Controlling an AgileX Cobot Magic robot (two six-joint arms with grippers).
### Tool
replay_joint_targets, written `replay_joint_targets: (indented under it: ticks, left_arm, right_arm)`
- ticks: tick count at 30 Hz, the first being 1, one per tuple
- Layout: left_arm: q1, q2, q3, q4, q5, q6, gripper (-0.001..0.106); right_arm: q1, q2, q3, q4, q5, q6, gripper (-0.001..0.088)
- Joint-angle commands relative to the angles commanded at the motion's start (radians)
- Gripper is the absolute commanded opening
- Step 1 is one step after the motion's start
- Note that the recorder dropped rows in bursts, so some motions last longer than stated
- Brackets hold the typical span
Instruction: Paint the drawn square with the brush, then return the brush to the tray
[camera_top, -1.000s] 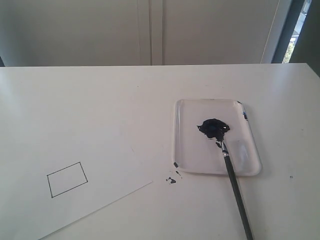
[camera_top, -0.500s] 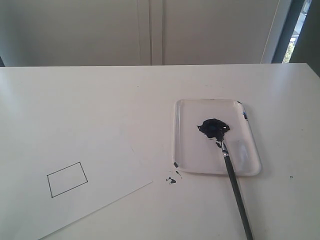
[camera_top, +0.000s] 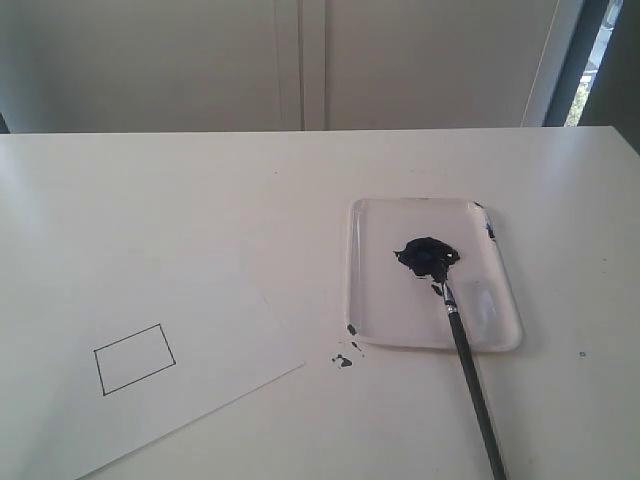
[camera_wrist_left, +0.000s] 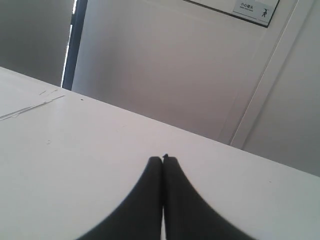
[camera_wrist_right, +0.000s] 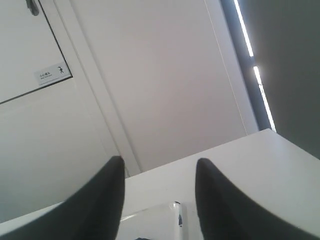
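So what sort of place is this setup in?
Likely an indoor lab or office: a plain white table, pale panelled wall with a small pictogram sign, and a window edge.

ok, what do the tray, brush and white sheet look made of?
Tray: clear glossy plastic by the look. The table shows through it and it catches highlights.
Brush: black handle, wood or plastic, can't tell which. It has a pale, metal-looking band near the tip.
Sheet: matte white paper with a thin edge.

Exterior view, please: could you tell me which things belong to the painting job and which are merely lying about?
Job: drawn square, brush, tray, paint blob, paper sheet.
Lying about: paint spatters on the table beside the tray.
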Motion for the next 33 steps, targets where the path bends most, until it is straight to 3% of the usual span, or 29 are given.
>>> replay_joint_targets:
  ticks: [13, 20, 27, 33]
  left_arm:
    - [0.0, 0.0, 0.0, 0.0, -0.041, 0.026, 0.0]
    - [0.0, 0.0, 0.0, 0.0, 0.047, 0.022, 0.0]
    - [0.0, 0.0, 0.0, 0.0, 0.064, 0.002, 0.0]
    - [0.0, 0.0, 0.0, 0.0, 0.058, -0.029, 0.0]
  right_arm:
    - [0.0, 0.0, 0.0, 0.002, -0.087, 0.0, 0.0427]
    - [0.0, 0.0, 0.0, 0.002, -0.08, 0.0, 0.0424]
    - [0.0, 0.0, 0.0, 0.0, -0.087, 0.008, 0.0304]
    - [0.0, 0.0, 0.0, 0.0, -0.145, 0.026, 0.0297]
